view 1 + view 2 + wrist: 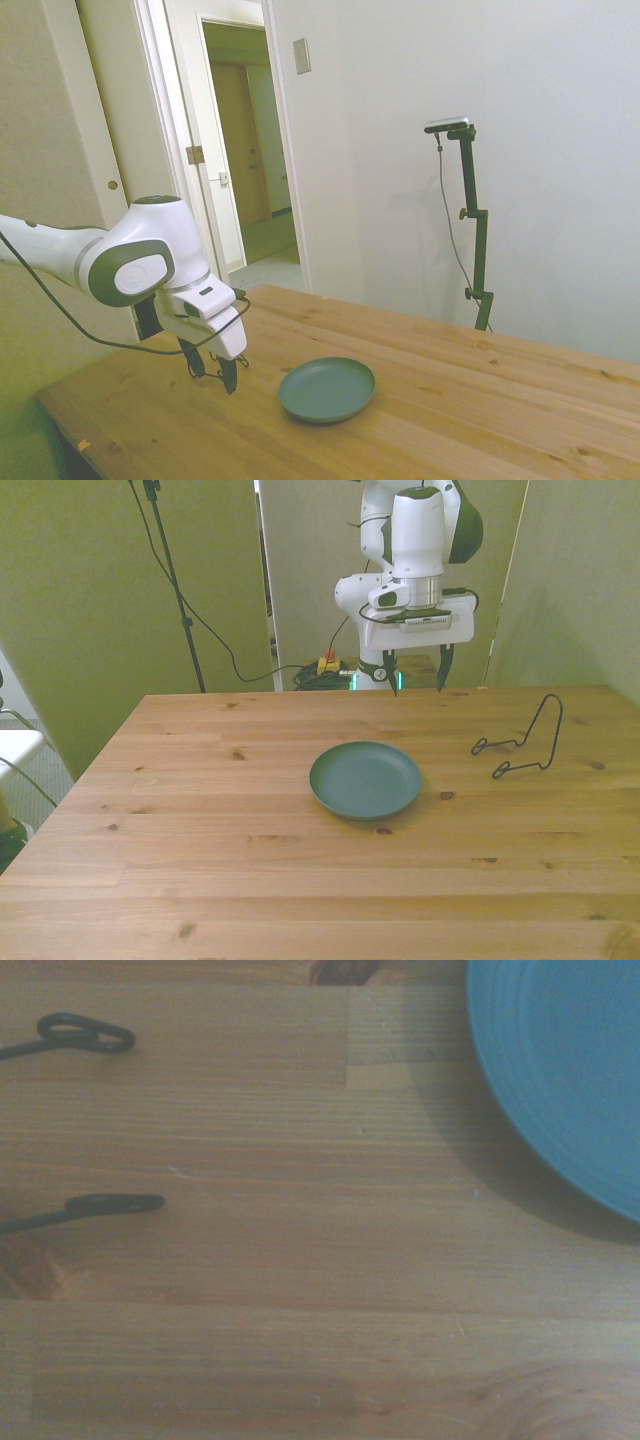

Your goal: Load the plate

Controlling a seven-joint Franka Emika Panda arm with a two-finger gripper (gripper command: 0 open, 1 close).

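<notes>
The plate (365, 778) is round, shallow and grey-green, and lies flat and empty on the wooden table near its middle. It also shows in the side view as the plate (327, 389), and part of its rim, the plate (570, 1070), fills a corner of the wrist view. My gripper (415, 675) hangs above the table beyond the plate, near the far edge, pointing down. It is open, with nothing between its fingers. In the side view the gripper (212, 372) stands to the left of the plate, apart from it.
A thin black wire rack (525, 742) stands on the table at the front view's right of the plate. Two of its feet (85, 1033) show in the wrist view. The bare table top (200, 860) spreads around the plate.
</notes>
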